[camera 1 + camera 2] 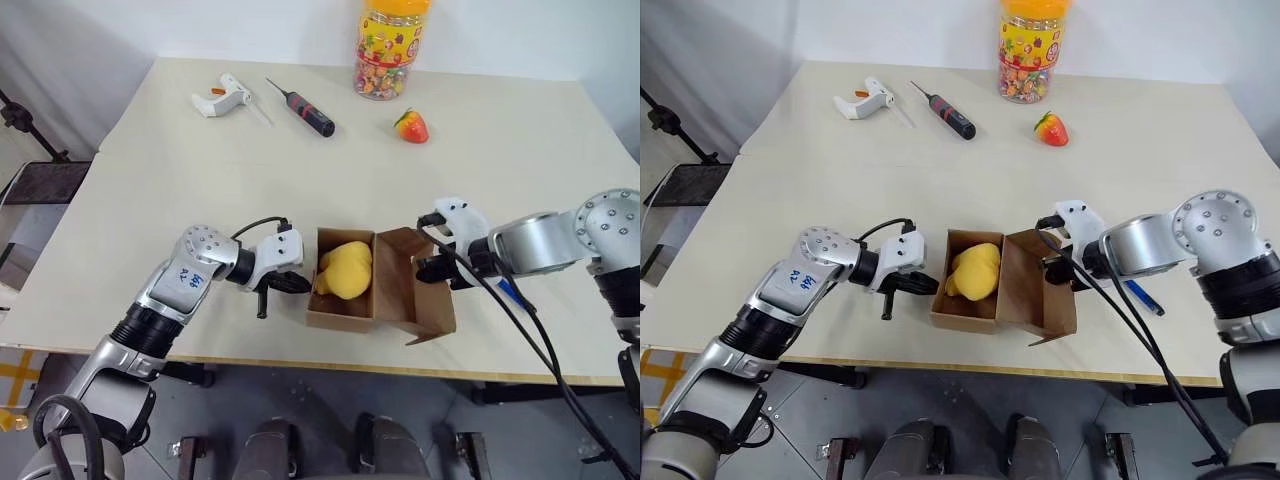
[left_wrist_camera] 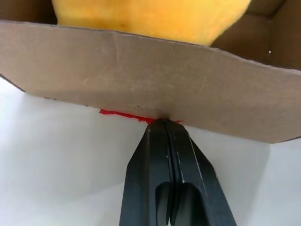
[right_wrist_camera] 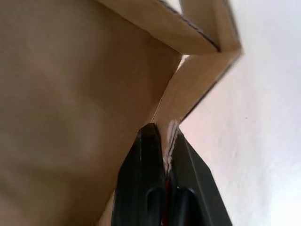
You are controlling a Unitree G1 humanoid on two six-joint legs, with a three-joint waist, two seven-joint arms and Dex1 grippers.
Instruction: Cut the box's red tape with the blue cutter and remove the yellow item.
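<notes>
The brown box [image 1: 338,311] stands open near the table's front edge, with the yellow item [image 1: 345,268] inside it. My left gripper [image 1: 299,283] is shut, and its tips rest against the box's left wall [image 2: 141,80], where a scrap of red tape [image 2: 123,115] shows at the bottom edge. My right gripper [image 1: 430,268] is shut on the edge of the opened lid flap [image 1: 412,292], which stands up on the box's right side. A thin cardboard edge [image 3: 170,136] sits between its fingers. The blue cutter [image 1: 1143,297] lies on the table behind my right arm.
At the far side lie a white glue gun [image 1: 222,97], a black-and-red screwdriver [image 1: 308,110], a red strawberry toy [image 1: 411,126] and a yellow-lidded candy jar [image 1: 390,50]. The box sits close to the table's front edge [image 1: 300,358].
</notes>
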